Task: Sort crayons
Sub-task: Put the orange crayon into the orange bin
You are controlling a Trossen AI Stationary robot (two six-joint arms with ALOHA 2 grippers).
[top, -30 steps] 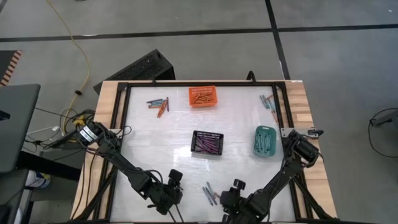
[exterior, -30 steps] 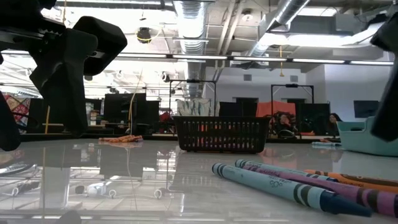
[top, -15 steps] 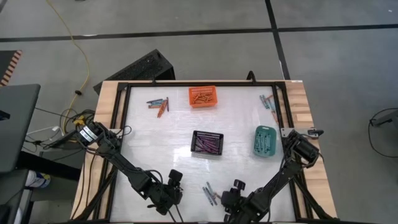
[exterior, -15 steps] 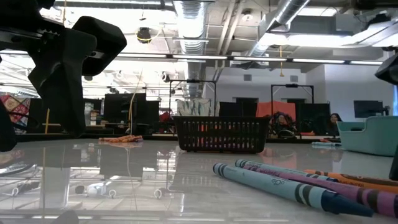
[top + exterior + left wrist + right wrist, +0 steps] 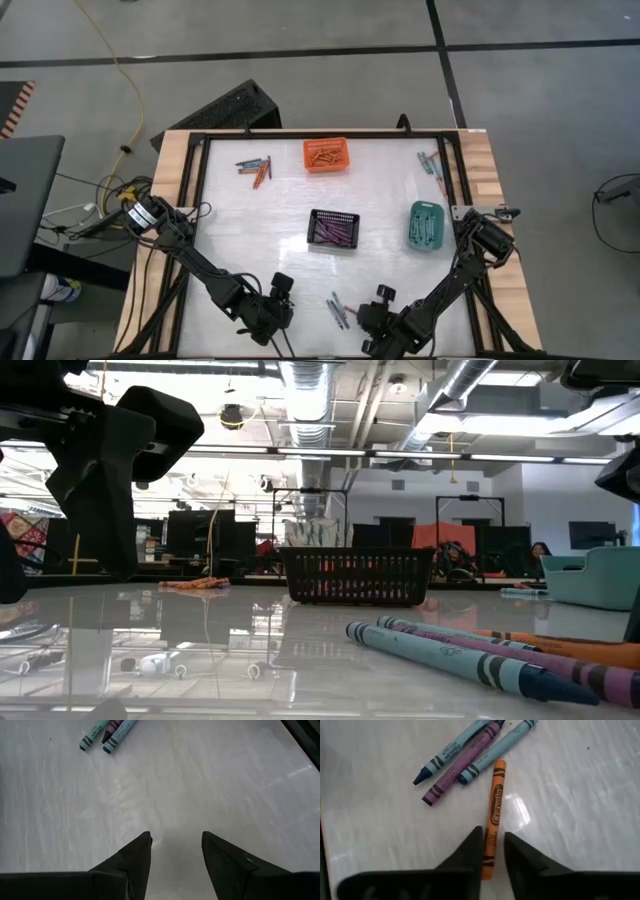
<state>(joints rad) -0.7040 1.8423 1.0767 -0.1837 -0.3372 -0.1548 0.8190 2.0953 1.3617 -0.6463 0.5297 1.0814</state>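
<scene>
At the worktop's point(image 5: 260, 240) near edge, your right gripper point(image 5: 492, 854) has just narrowed its fingers around the orange crayon point(image 5: 493, 817), not yet clamped. It lies beside three others; left gripper point(image 5: 176, 851) waits, fingers apart.

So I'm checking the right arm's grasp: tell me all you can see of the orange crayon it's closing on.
The orange crayon is a thin stick in an orange paper wrapper with black print and bands. It lies flat on the white table, apart from two blue crayons and a purple one nearby. One end sits between the right gripper's dark fingers, which flank it closely; it is not lifted.
</scene>
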